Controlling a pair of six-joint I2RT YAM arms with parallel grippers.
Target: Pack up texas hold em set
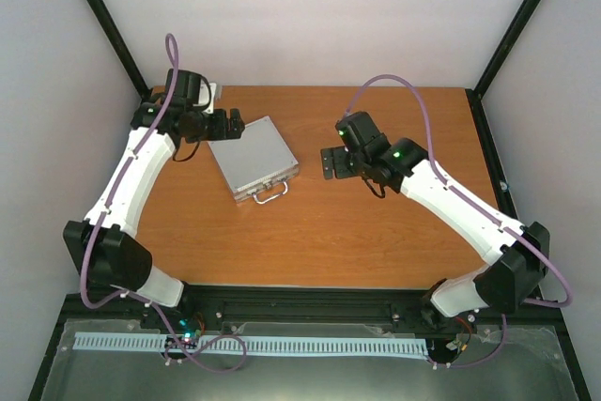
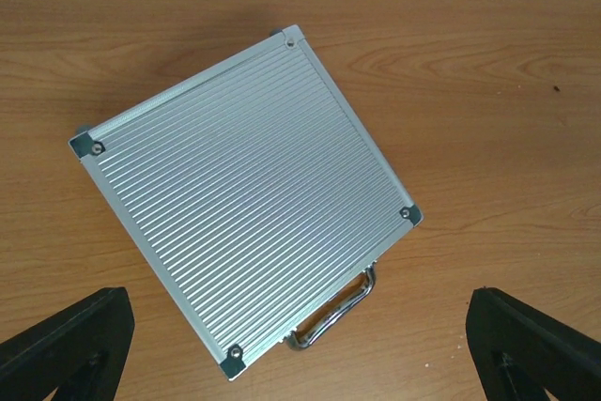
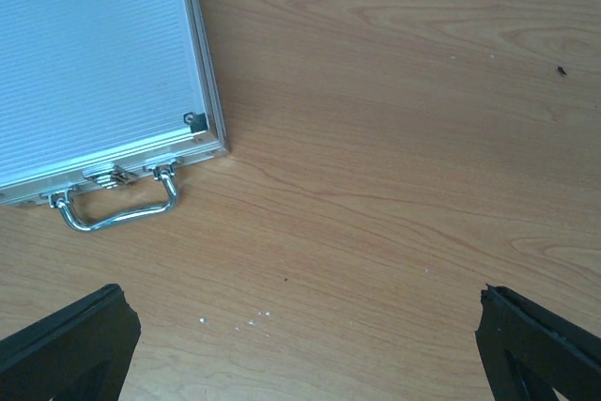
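Note:
The silver ribbed aluminium case (image 1: 252,158) lies flat and closed on the wooden table, its metal handle (image 1: 271,195) pointing toward the near edge. It also shows in the left wrist view (image 2: 244,204) and at the upper left of the right wrist view (image 3: 94,72). My left gripper (image 1: 235,125) hovers just beyond the case's far-left corner, jaws wide open and empty. My right gripper (image 1: 328,163) hovers to the right of the case, apart from it, jaws wide open and empty. Card decks, chips, dice and disc are out of view.
The wooden table (image 1: 376,223) has a black frame round it. Black corner posts (image 1: 103,16) rise at the back left and back right. A few white crumbs (image 3: 249,320) lie on the wood under my right gripper.

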